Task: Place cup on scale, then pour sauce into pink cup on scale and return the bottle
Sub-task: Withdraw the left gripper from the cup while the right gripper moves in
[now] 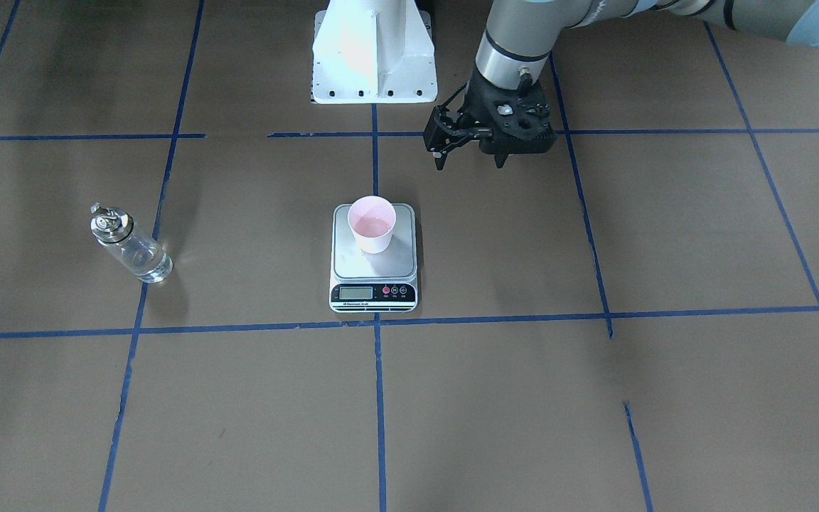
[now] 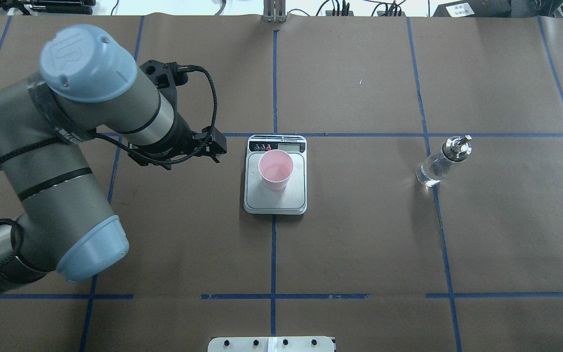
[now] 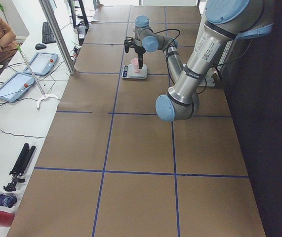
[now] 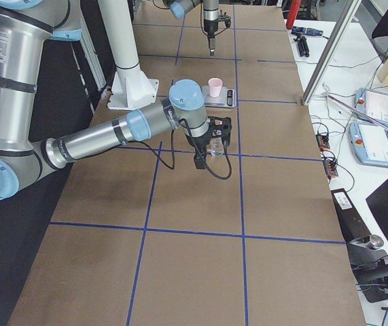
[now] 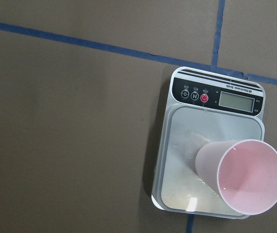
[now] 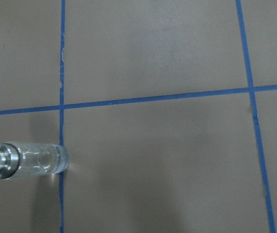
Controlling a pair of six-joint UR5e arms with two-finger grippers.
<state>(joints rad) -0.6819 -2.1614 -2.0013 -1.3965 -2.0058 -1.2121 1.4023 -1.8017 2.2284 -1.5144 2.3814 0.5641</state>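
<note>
Behind the scale, on the robot's side of it, the left gripper (image 1: 470, 165) hangs above the table with its two thin black fingers spread wide and nothing between them. Its body is matt black plastic of open, ribbed build, set on a smooth silver wrist ring and a grey arm with pale blue joint caps. The right gripper (image 4: 205, 151) shows only from the table's right end, as a dark shape near the bottle. It is wide open.

The cup (image 1: 372, 226) stands upright on the scale's (image 1: 352, 264) platform, apart from the left gripper. It is pale pink and matt, tapered from a round rim to a narrower foot, and pink inside. The scale is a flat rectangle with rounded corners. It has a brushed silver steel top and a glossy black front strip with a grey display and small round buttons, one of them red.

The bottle (image 1: 130, 245) stands well off to the robot's right of the scale, at a blue tape line. It is a clear glass cylinder under a shiny metal cap with a thin spout. The sauce (image 1: 148, 264) inside is clear and colourless.

Matt brown paper crossed by blue tape covers the table (image 1: 594, 398). A white metal base (image 1: 374, 57) stands at its far edge.
</note>
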